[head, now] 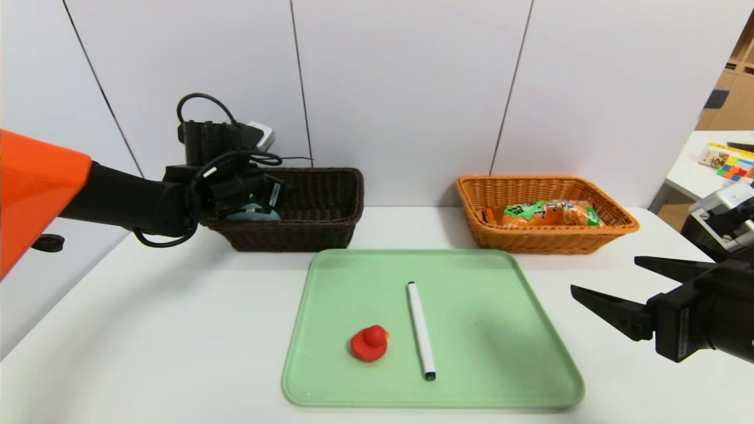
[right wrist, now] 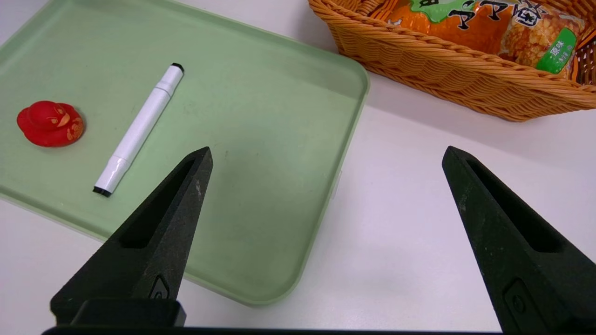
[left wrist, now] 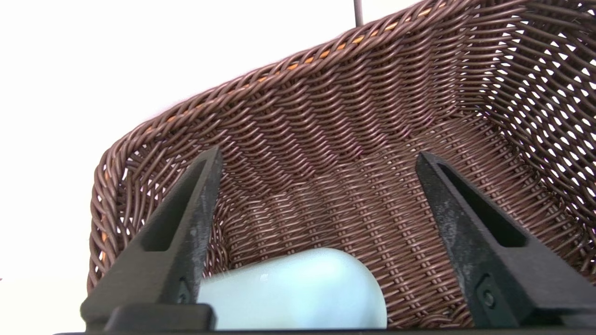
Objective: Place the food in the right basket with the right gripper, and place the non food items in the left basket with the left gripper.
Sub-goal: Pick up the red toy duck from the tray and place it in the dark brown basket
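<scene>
My left gripper (head: pixel 256 197) hangs in the left end of the dark brown left basket (head: pixel 318 231), open. A pale blue rounded object (left wrist: pixel 298 291) lies on the basket floor (left wrist: pixel 335 107) between its jaws (left wrist: pixel 318 153), close to one finger and well clear of the other. On the green tray (head: pixel 500 282) lie a red rubber duck (head: pixel 369 343) and a white marker (head: pixel 420 330). An orange snack packet (head: pixel 545 213) is in the orange right basket (head: pixel 548 238). My right gripper (head: pixel 607 274) hovers open and empty over the table beside the tray's right edge (right wrist: pixel 326 150).
Both baskets stand at the back of the white table (head: pixel 147 330), against the wall panels. A second table at the far right carries a colourful cube and a box (head: pixel 727 164). Cables loop over the left wrist (head: pixel 200 112).
</scene>
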You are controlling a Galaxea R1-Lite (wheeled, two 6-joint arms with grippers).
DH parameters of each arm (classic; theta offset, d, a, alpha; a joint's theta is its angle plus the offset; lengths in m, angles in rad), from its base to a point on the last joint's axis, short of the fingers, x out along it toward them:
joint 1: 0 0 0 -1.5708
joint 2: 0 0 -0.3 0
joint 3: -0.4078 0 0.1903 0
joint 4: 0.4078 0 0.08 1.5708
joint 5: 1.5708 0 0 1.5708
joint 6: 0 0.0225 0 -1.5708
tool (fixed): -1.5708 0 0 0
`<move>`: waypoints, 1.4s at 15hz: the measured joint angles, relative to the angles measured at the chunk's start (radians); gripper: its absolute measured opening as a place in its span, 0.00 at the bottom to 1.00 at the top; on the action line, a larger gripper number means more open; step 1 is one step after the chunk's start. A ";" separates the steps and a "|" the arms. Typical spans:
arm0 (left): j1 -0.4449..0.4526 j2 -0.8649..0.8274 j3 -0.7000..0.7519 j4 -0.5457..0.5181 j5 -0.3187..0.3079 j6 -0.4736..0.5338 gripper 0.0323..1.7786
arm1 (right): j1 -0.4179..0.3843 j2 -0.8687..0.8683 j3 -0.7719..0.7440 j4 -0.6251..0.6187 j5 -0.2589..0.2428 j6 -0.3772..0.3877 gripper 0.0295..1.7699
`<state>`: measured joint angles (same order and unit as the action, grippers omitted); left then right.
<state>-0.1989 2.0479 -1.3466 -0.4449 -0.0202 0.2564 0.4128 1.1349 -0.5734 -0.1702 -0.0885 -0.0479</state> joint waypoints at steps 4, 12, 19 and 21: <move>0.000 -0.047 0.007 0.010 0.000 0.000 0.89 | 0.001 0.000 0.001 0.000 -0.001 0.000 0.96; -0.093 -0.403 0.134 0.240 -0.063 0.019 0.93 | 0.001 0.008 0.002 0.000 0.000 0.001 0.96; -0.394 -0.640 0.313 0.468 -0.087 0.101 0.94 | 0.001 0.003 -0.003 0.000 0.000 0.004 0.96; -0.444 -0.663 0.347 0.523 -0.111 0.188 0.95 | 0.001 0.000 -0.003 -0.001 0.001 0.004 0.96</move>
<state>-0.6428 1.3849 -0.9991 0.0779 -0.1309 0.4445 0.4136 1.1353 -0.5768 -0.1711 -0.0874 -0.0443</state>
